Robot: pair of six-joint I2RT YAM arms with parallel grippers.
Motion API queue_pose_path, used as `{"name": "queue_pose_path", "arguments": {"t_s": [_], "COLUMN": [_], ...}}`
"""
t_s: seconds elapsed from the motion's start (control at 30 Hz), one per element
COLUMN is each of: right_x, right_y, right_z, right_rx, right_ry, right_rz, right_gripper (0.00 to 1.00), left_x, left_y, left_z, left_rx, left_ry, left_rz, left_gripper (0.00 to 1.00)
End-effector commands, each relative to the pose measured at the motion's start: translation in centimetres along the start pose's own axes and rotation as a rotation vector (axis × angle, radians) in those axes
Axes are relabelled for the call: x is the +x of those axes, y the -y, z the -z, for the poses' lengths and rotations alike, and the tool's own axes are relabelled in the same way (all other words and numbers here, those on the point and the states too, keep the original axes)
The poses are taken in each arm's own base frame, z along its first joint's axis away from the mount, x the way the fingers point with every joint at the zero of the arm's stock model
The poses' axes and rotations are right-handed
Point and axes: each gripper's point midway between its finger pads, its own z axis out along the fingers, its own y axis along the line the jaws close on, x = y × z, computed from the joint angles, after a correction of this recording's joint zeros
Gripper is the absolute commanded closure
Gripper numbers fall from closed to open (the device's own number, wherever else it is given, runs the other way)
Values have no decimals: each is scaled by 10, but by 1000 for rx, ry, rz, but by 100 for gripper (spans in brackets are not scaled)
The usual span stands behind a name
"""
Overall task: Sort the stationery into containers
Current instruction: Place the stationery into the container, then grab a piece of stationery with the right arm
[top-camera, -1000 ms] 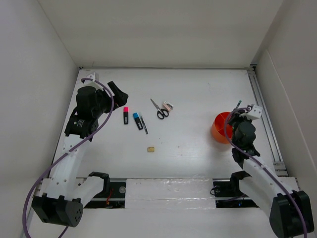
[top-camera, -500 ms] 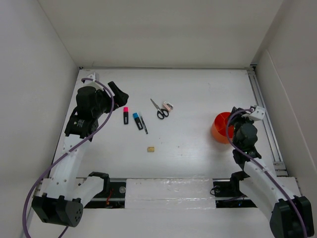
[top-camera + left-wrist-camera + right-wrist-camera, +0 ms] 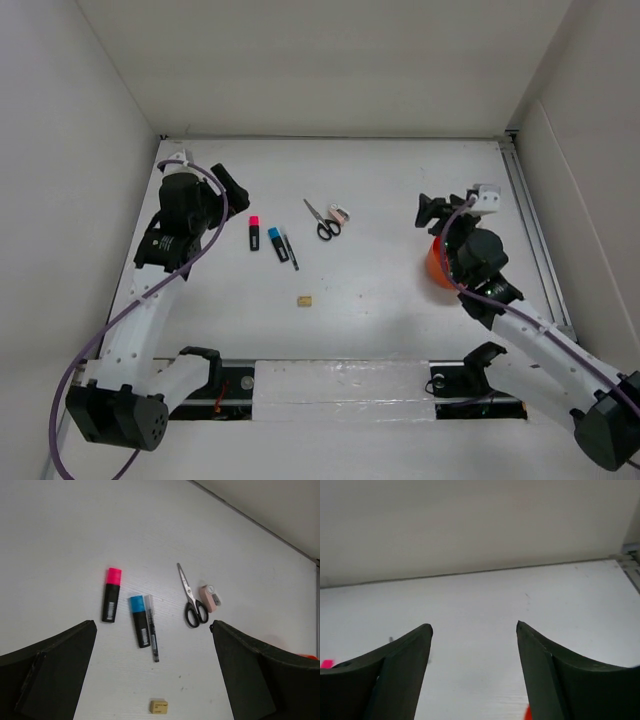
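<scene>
White table [image 3: 380,180], plain white walls [image 3: 330,60], metal rail [image 3: 534,240] along right edge.

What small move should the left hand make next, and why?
Probably lower the open left hand onto the pink marker: it lies nearest that hand, and the hand holds nothing.

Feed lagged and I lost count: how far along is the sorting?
Done: unclear; right arm mostly hides the orange cup. In hand: nothing; left hand and right hand open, empty. Left: pink marker, blue marker, dark pen, scissors, pinkish piece, eraser, on the table.
</scene>
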Motion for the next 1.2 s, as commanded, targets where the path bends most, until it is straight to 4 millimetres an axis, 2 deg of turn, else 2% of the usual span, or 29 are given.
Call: {"name": "queue_pose_path", "arguments": {"t_s": [0.0, 0.03, 0.07, 0.1, 0.13, 0.17, 0.2, 0.23, 0.27, 0.3, 0.33, 0.37, 0.4, 0.43, 0.47, 0.5, 0.53, 0.57, 0.6, 0.63, 0.73, 0.77, 0.87, 0.97, 1.0, 1.1, 1.13, 1.17], "right_x": [-50, -52, -29, -9, -30, 8, 26, 12, 22, 67, 78, 68, 106, 122, 114, 126, 158, 172, 168, 194, 212, 226, 237, 248, 258, 269, 265, 273], "right_y": [-45, -62, -81, -106, -134, -156, -167, -200, -211, -220, -237, -254, -266, -267, -290, -301, -301, -307, -317, -316, -326, -326, -332, -332, -331, -329, -330, -326], "right_z": [-12, -16, -28, -25, -33, -43, -43, -46, -51, -55, -55, -65, -67, -66, -69, -66, -69, -61, -66, -65, -60, -56, -51, -52, -45, -43, -46, -44], "right_rx": [-97, -145, -172, -231, -274, -283, -272, -318, -320, -311, -361, -384, -392, -385, -432, -451, -436, -450, -464, -460, -492, -503, -516, -512, -514, -507, -500, -494], "right_ry": [30, 1, -86, -186, -181, -281, -345, -335, -368, -486, -532, -523, -596, -656, -650, -678, -734, -775, -771, -815, -854, -883, -904, -917, -939, -958, -945, -963], "right_rz": [-3, 7, 11, 42, 32, 76, 115, 105, 106, 124, 114, 88, 120, 140, 121, 134, 171, 194, 184, 208, 214, 220, 229, 237, 254, 266, 266, 277], "right_gripper": [25, 21, 0, 0, 0, 0, 0, 1, 3, 10, 15, 21, 34, 38, 43, 48, 55, 55, 56, 56, 56, 56, 56, 56, 56, 58, 58, 58], "left_x": [-9, -11, -13, -15, -20, -22, -22, -22, -24, -23, -24, -24, -26, -23, -23, -23, -21, -20, -20, -20, -17, -18, -17, -17, -17, -16, -18, -17], "left_y": [-27, -33, -39, -55, -59, -64, -73, -77, -79, -82, -88, -91, -93, -97, -100, -100, -101, -100, -98, -95, -88, -86, -82, -79, -79, -78, -77, -76], "left_z": [-5, -7, -3, -3, 1, 1, 5, 7, 7, 9, 12, 14, 15, 17, 16, 16, 13, 13, 11, 9, 3, 2, 0, -1, -1, -1, -2, -2], "left_rx": [-172, -216, -260, -346, -379, -412, -466, -488, -500, -516, -550, -569, -580, -604, -619, -619, -626, -618, -611, -597, -547, -535, -510, -496, -497, -490, -485, -476], "left_ry": [42, 50, 58, 86, 109, 124, 137, 146, 161, 164, 178, 186, 196, 195, 196, 196, 188, 177, 170, 163, 135, 133, 118, 118, 116, 110, 115, 109], "left_rz": [51, 64, 76, 83, 99, 127, 131, 141, 152, 165, 165, 169, 167, 178, 174, 174, 170, 162, 163, 152, 131, 126, 114, 118, 109, 110, 103, 104], "left_gripper": [1, 1, 1, 1, 1, 1, 1, 1, 1, 1, 1, 1, 1, 1, 1, 1, 1, 1, 1, 1, 1, 1, 1, 1, 1, 1, 1, 1]}}
